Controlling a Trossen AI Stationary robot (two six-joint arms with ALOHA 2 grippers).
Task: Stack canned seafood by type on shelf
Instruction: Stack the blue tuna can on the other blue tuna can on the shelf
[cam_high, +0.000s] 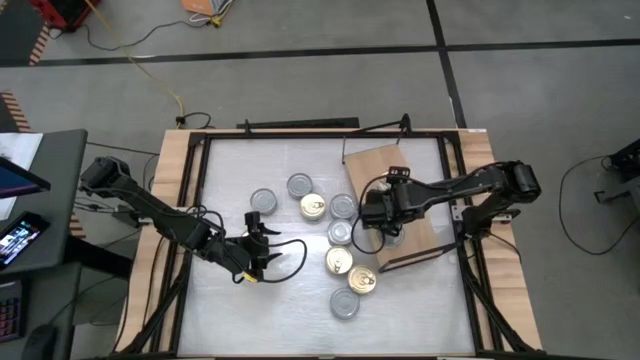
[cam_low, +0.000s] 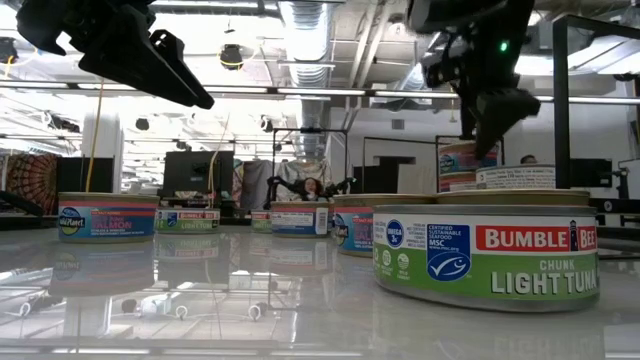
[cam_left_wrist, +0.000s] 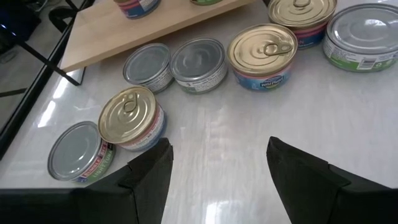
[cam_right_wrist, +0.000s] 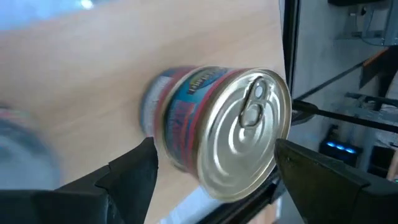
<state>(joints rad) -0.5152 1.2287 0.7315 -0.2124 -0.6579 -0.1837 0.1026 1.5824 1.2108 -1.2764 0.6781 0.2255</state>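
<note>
I see grey floor (cam_high: 300, 70) crossed by dark lines, an orange cable (cam_high: 150, 65) lying there, and ceiling ducts (cam_low: 310, 30) under bright lights.

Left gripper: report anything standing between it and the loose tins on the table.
Nothing visible does. The left gripper hangs open over bare white tabletop, and the nearest gold-lidded tin sits just ahead of its fingers with no object between.

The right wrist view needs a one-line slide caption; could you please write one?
Open right claw straddling a gold-lidded tin above the wooden shelf.
</note>
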